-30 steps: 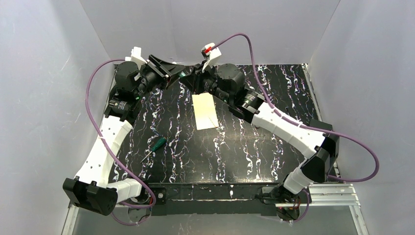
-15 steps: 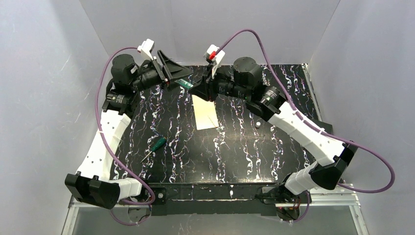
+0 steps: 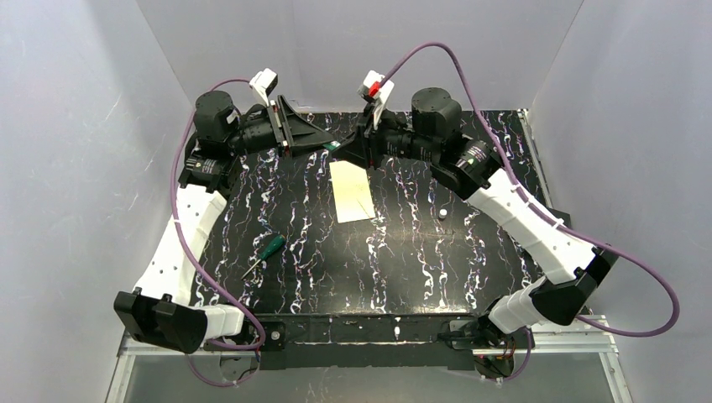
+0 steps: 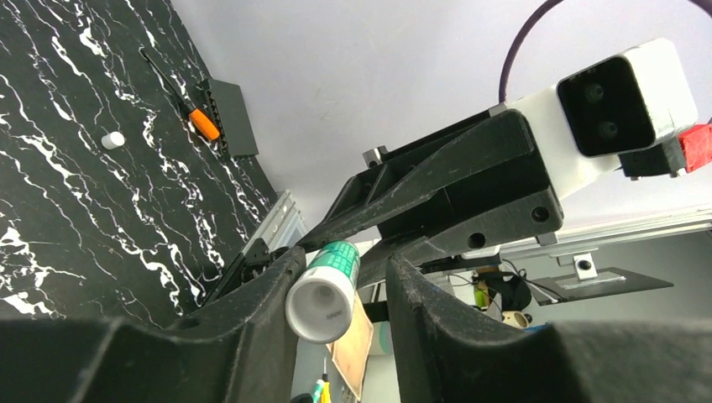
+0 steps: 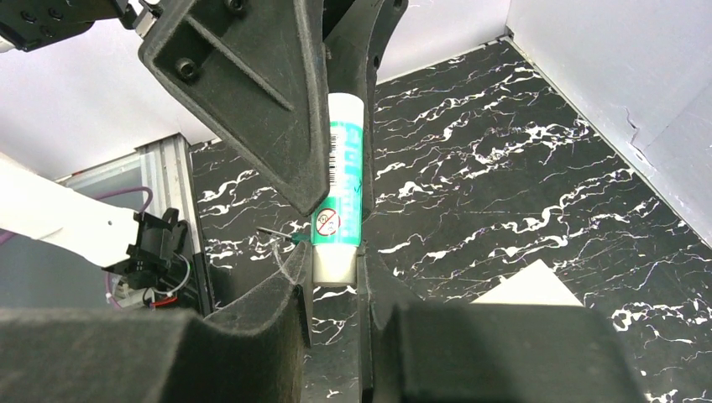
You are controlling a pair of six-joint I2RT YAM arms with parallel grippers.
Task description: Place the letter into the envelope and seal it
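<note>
The tan letter (image 3: 348,190) lies flat on the black table, just in front of both grippers. The white envelope (image 3: 369,201) shows as a paler strip along its right edge. Its pointed flap (image 5: 529,288) shows in the right wrist view. A green and white glue stick (image 5: 340,189) hangs in the air between the two grippers. My right gripper (image 5: 336,277) is shut on the stick's white end. My left gripper (image 4: 340,269) is open around the stick (image 4: 323,295), which touches one finger only. The two grippers meet tip to tip above the table's back, left (image 3: 334,143) and right (image 3: 346,149).
A green-handled screwdriver (image 3: 267,249) lies at the front left of the table. A small white cap (image 3: 442,215) lies to the right of the papers. An orange-handled tool (image 4: 201,124) lies near the table's edge. Grey walls stand on three sides.
Both grippers have moved a little to the right and front and turned level, tip to tip, with the glue stick between them. The right elbow has swung out to the right. The papers have not moved.
</note>
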